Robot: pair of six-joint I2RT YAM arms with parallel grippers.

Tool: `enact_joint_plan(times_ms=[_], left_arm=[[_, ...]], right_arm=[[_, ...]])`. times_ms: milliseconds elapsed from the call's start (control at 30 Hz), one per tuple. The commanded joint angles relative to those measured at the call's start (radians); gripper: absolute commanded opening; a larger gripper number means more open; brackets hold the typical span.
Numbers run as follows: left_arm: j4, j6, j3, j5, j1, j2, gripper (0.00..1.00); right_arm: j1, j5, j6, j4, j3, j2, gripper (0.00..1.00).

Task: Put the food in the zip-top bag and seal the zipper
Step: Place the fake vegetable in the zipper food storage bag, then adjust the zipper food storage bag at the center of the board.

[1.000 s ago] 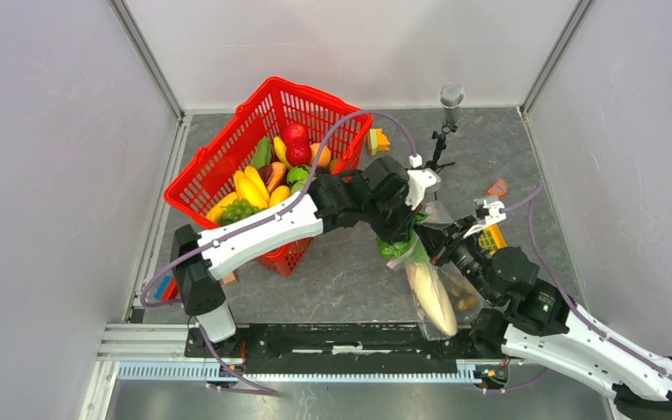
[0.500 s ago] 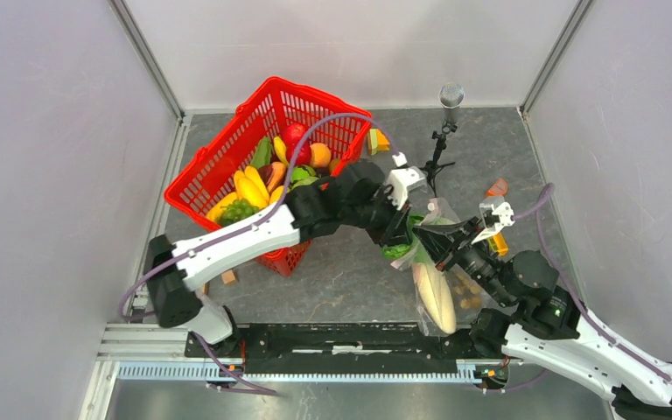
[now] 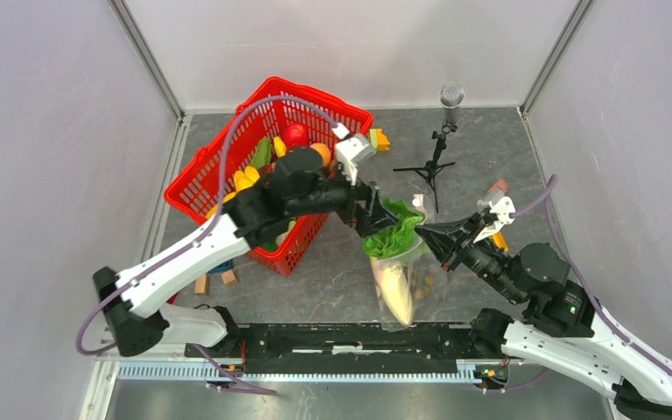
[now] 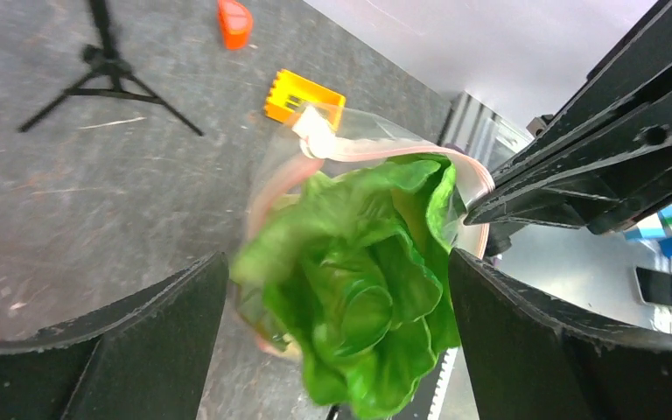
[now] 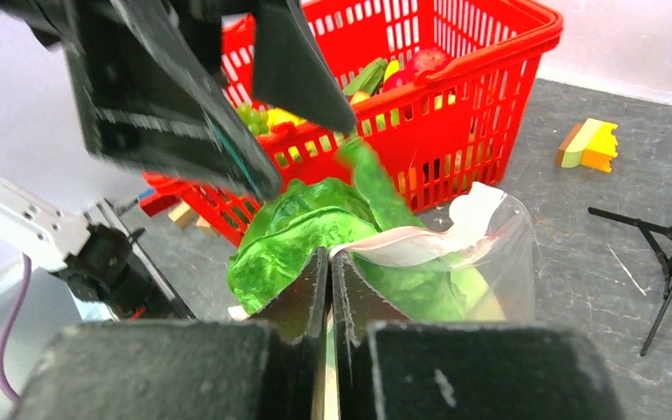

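Green lettuce [image 4: 359,289] half in bag [image 3: 420,284], L claw [image 3: 373,215] spread above, R claw [image 5: 328,262] pinching bag rim; loading step, next prob. more food from basket [image 3: 201,171].

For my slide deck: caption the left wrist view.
Open left end effector straddles lettuce in the zip-top bag; right end effector grips its rim.

Two robot arms, a left arm [image 3: 227,245] and a right arm [image 3: 577,343]. One red mesh basket [image 3: 218,138]. To its right, one zip-top bag [image 3: 424,276] holding one lettuce [image 3: 394,234] and one long white vegetable [image 3: 395,293]. One black tripod [image 3: 436,166] also to the right of the basket. Two wooden blocks [image 3: 201,283] at the basket's near corner.
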State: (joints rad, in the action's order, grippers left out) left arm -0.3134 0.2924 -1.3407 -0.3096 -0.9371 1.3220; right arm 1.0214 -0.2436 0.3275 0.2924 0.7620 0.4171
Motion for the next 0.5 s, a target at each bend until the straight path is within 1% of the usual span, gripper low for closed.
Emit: enact_joint_plan(times_ms=[0, 100, 200, 333, 467], left_arm=[[-0.076, -0.048, 0.037, 0.081, 0.061, -0.148, 1.00], [-0.106, -0.054, 0.098, 0.041, 0.089, -0.195, 1.00], [-0.103, -0.019, 0.152, 0.009, 0.095, -0.188, 1.00], [0.039, 0.095, 0.249, -0.056, 0.095, -0.149, 0.99], [0.175, 0.205, 0.302, -0.137, 0.084, -0.088, 0.93]], right_arm=[[0.008, 0.075, -0.113, 0.041, 0.078, 0.004, 0.05], [0.009, -0.028, -0.077, 0.135, 0.066, -0.081, 0.05], [0.008, -0.133, 0.026, 0.221, 0.031, -0.179, 0.05], [0.008, -0.351, 0.235, 0.360, -0.001, -0.282, 0.05], [0.012, -0.483, 0.328, 0.426, 0.003, -0.408, 0.06]])
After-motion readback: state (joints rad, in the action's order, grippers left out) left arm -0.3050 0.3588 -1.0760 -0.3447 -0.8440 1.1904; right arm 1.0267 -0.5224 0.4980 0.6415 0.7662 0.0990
